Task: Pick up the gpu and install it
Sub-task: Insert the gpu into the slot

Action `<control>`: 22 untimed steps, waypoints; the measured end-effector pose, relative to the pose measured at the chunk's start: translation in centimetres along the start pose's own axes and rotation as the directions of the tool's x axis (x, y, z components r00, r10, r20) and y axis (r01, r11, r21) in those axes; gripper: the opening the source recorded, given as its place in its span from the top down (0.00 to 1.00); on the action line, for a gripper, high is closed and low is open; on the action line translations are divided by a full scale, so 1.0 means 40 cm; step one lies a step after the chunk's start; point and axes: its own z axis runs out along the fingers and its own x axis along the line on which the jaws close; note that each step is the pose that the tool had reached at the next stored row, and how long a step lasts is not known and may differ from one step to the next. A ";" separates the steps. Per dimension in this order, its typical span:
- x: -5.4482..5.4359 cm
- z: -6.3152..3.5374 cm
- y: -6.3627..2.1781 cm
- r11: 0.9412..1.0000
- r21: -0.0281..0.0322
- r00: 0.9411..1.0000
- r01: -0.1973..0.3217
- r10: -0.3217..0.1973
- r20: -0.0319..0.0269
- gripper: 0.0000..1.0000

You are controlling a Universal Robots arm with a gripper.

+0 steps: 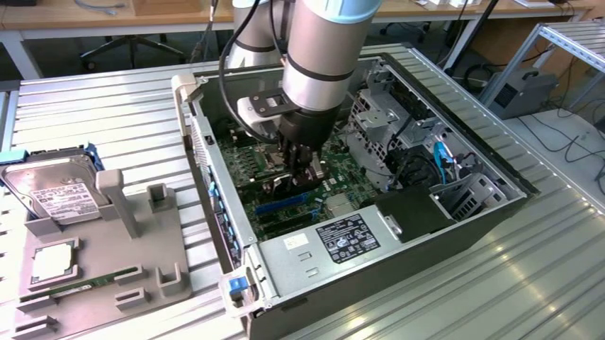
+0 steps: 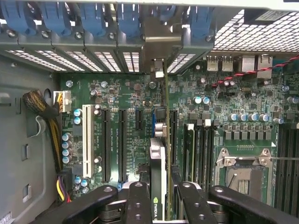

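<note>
**Gripper [image 2: 161, 203] clamped on the gpu [image 2: 157, 149], which stands edge-on above the motherboard [image 2: 117, 98] inside the computer case [image 1: 444, 255].**
The card is judged light, stiff and fragile; it is best held gently by its flat faces, near the upper edge.

Your arm's smooth, silvery metal barrel [image 1: 326, 42] gleams above the grey sheet-metal computer case [image 1: 203, 152], which has a dull satin finish. The slim black gpu card [image 2: 158, 177] shows you a glossy plastic edge beside the matt black gripper fingers [image 2: 138, 207]. The green motherboard [image 2: 140, 98] looks matt, studded with shiny metal capacitor tops. Blue plastic latches [image 2: 93, 18] top perforated bare-metal slot covers [image 2: 70, 58]. At the exterior view's left you see a silver metal hard drive with a white paper label [image 1: 57, 191] and a matt grey plastic tray [image 1: 142, 248]. The ribbed table [image 1: 529, 283] is brushed metal; the far desk [image 1: 123, 18] is pale wood.
</note>
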 end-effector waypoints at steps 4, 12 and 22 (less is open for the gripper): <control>0.000 0.000 0.003 1.000 0.000 1.000 0.000 0.000 0.000 0.73; 0.002 0.000 0.003 1.000 0.000 1.000 0.000 0.000 0.000 0.73; 0.003 0.004 0.005 1.000 0.000 1.000 0.000 0.000 0.000 0.73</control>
